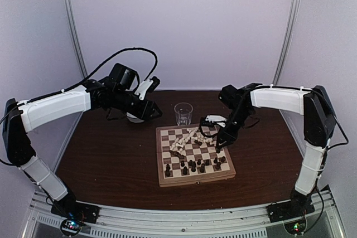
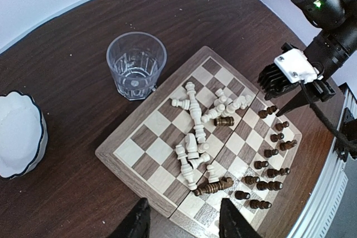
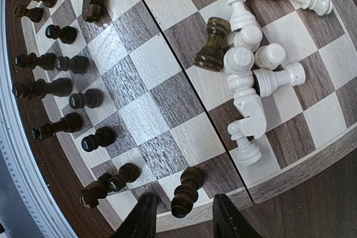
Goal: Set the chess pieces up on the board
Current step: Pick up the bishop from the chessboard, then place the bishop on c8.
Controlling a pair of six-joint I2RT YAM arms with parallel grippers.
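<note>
Hovering right claw (image 3: 183, 204), dark piece (image 3: 188, 185) between jaws

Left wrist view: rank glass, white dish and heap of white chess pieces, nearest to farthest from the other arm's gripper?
1. Heap of white chess pieces, on the board by the right gripper.
2. Glass, on the table beside the board.
3. White dish, far left.

Clear glass tumbler (image 2: 136, 65), white dark-rimmed bowl (image 2: 19, 135), dark wooden table (image 2: 72, 193)

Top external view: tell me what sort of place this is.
Likely a robot test booth: pale wall panels enclose the dark brown wooden table, and two white-and-black arms are bolted to a grey metal rail.
</note>
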